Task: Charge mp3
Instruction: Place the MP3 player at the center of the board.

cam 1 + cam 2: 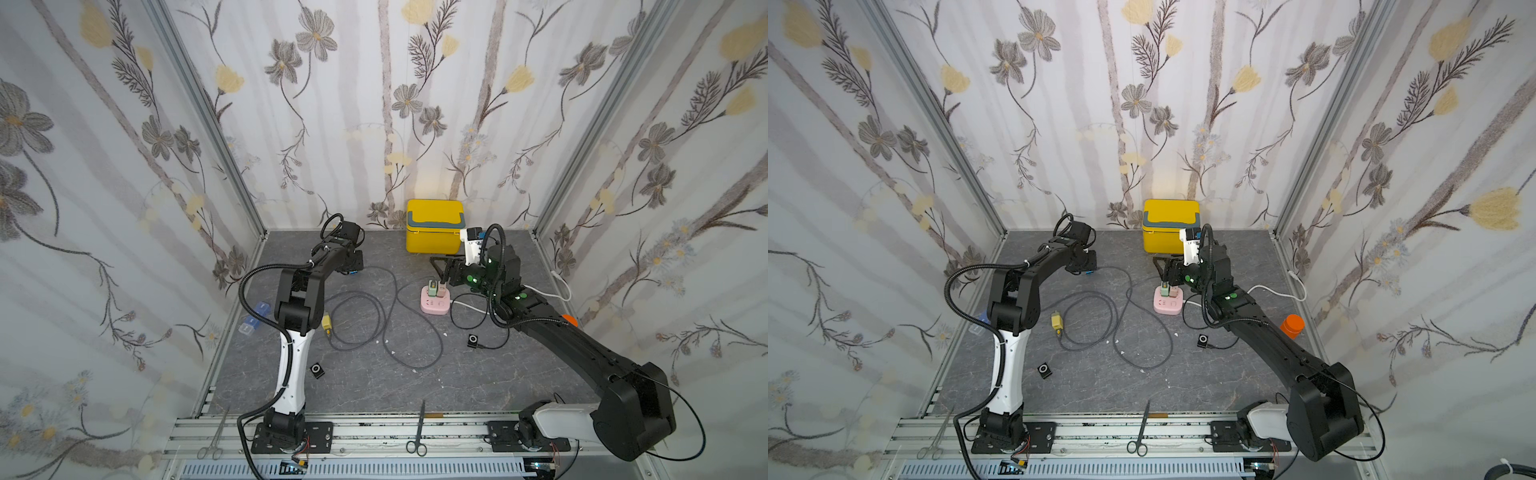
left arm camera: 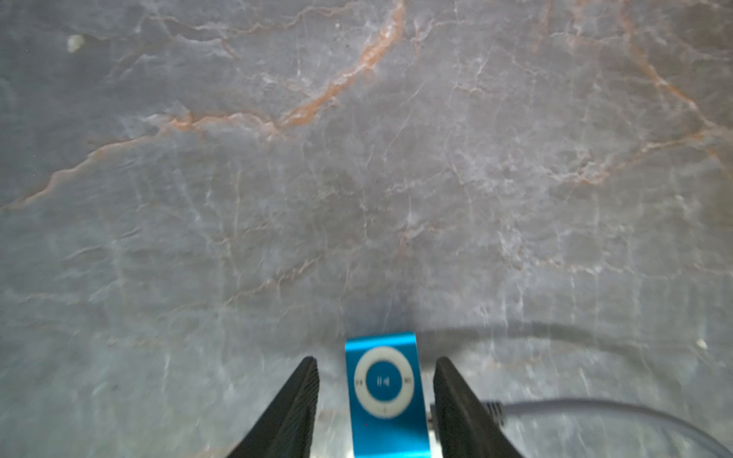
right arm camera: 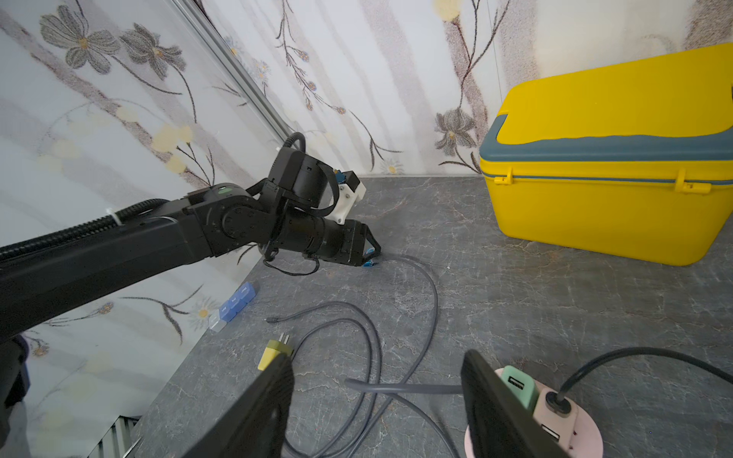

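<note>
A blue mp3 player (image 2: 384, 392) lies flat on the grey marbled table, far left of centre, and shows as a blue speck in a top view (image 1: 352, 272). My left gripper (image 2: 376, 359) is open and straddles it, with a gap showing on each side. A grey cable (image 2: 595, 408) meets the player's side behind one finger. My right gripper (image 3: 377, 355) is open and empty, high above the table with the pink power strip (image 3: 587, 440). That strip carries a green charger (image 3: 515, 386) and a beige charger (image 3: 553, 408) with a black lead.
The grey cable (image 1: 386, 316) loops across the middle of the table beside a yellow plug (image 1: 327, 323). Two black mp3 players (image 1: 473, 340) (image 1: 317, 370) lie nearer the front. A yellow box (image 1: 434, 226) stands at the back, a blue pill organizer (image 1: 255, 318) lies left, and scissors (image 1: 417, 432) rest on the front rail.
</note>
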